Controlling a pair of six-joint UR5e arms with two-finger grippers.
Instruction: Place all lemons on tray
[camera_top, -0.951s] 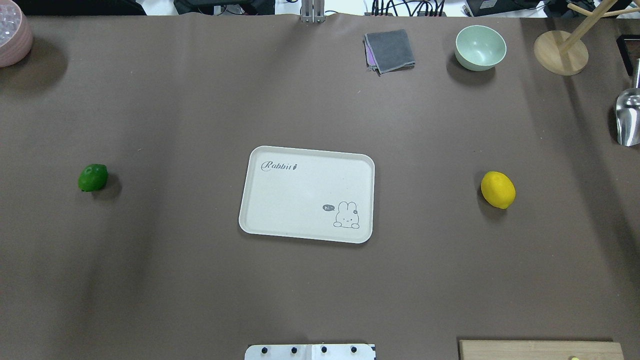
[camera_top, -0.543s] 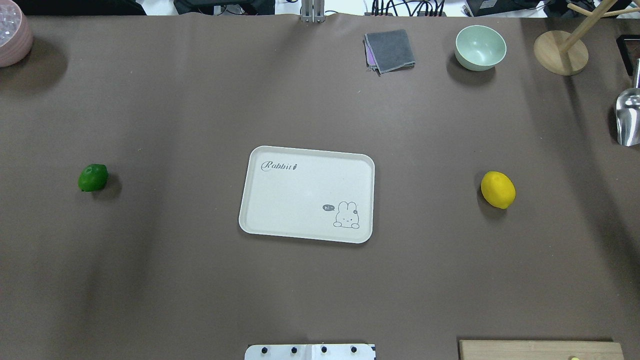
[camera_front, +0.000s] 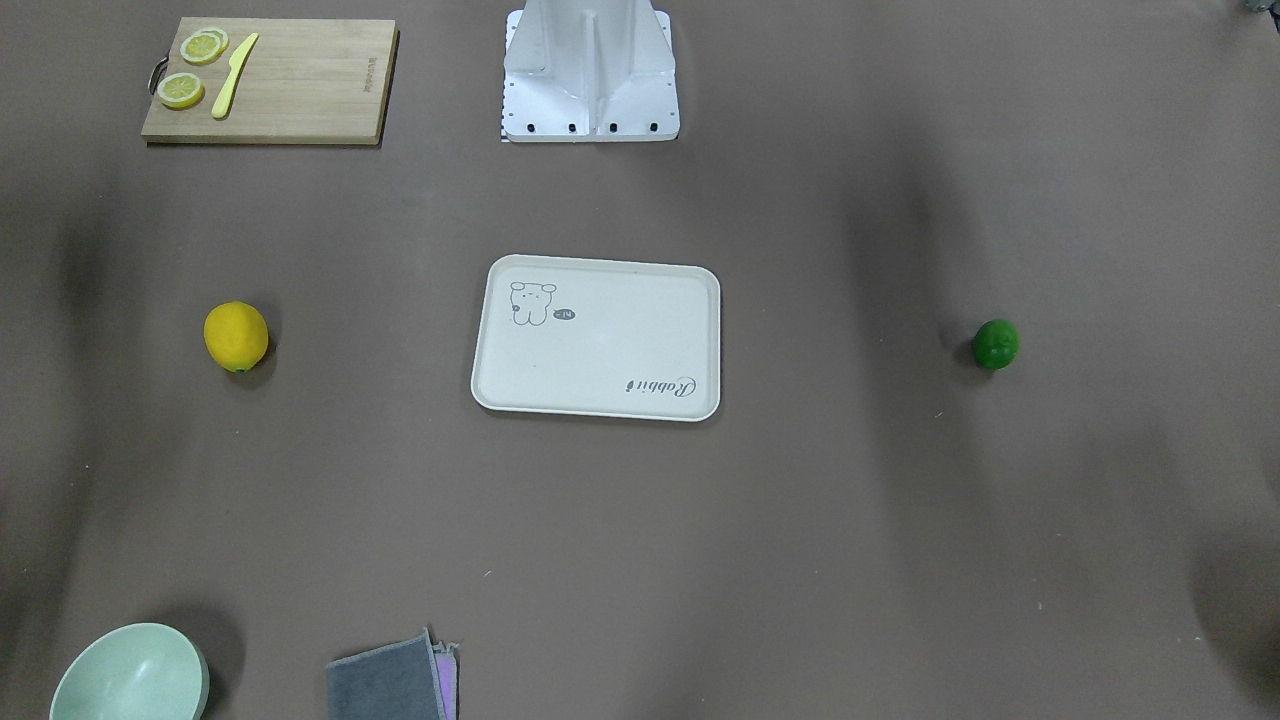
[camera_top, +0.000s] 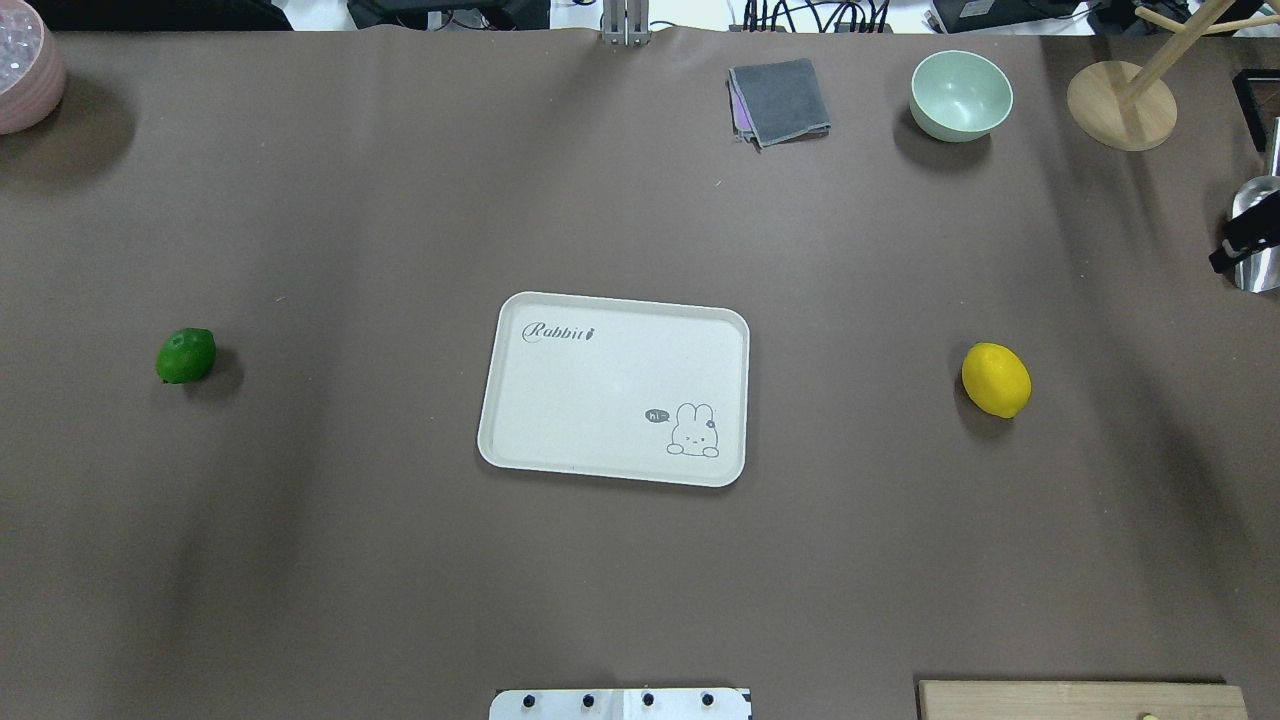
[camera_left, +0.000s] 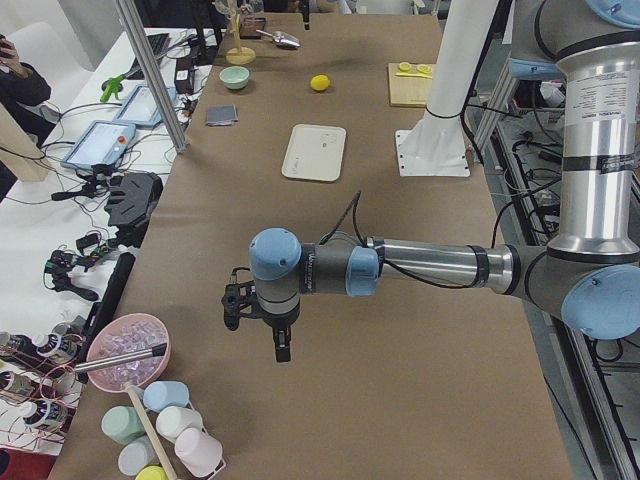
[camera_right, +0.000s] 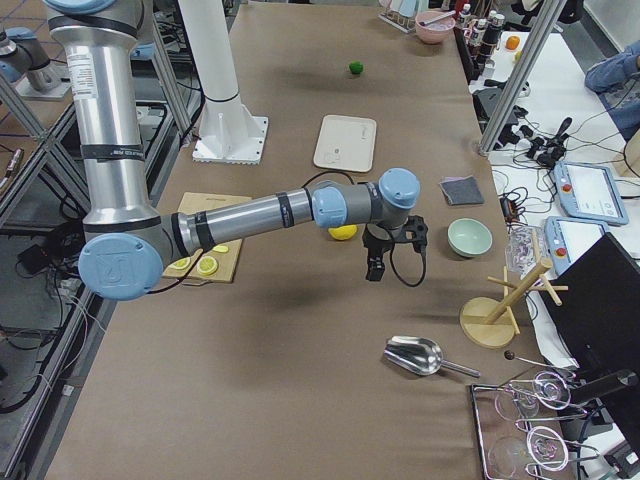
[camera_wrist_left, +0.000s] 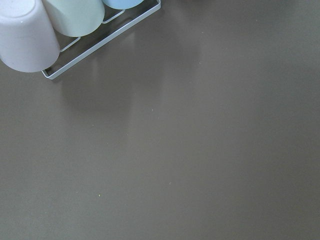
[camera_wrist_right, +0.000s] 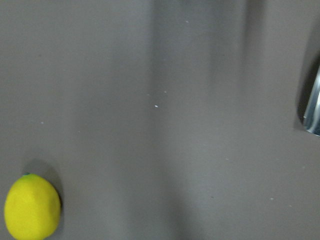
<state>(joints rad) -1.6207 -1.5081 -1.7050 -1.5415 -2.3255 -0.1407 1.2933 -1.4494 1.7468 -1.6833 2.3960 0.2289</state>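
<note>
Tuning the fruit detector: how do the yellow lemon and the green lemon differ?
Colour: the yellow lemon is bright yellow, the green lemon glossy dark green.
Size: the green lemon looks smaller than the yellow lemon.
Place: the yellow lemon lies on the robot's right of the tray, the green lemon on its left.
Both rest on the bare table, off the tray.
</note>
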